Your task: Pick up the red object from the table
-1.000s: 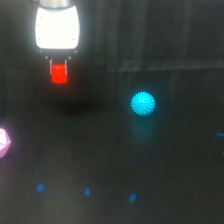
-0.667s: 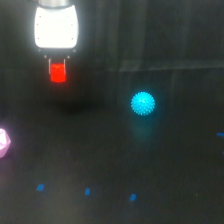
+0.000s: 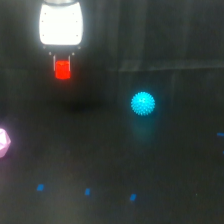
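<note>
Where the white body of the arm hangs at the far left of the exterior view, the gripper [image 3: 62,70] points down with its 2 thin fingers [image 3: 55,63] closed against the sides of the red object [image 3: 62,70]. The small red-orange block sits between those fingers, directly under the bright white housing, and appears lifted clear of the table [image 3: 165,165]; a soft dark shadow lies on the surface just below and slightly to the right of it. The picture is blurred, so the exact contact between fingertips and block is hard to make out, though the fingers plainly frame the block on both sides.

The table is a dark, almost black surface filling the lower part of the view. To the right of the held block, well apart from it and a little nearer, rests the spiky cyan ball [image 3: 143,103], with a faint cyan glow on the surface beneath it. At the left edge of the view, nearer still, the pink faceted object [image 3: 3,142] is cut off by the frame so that only part of it shows. 3 small blue marks [image 3: 87,191] sit in a loose row along the near part of the table, and another faint blue fleck shows at the right edge.
</note>
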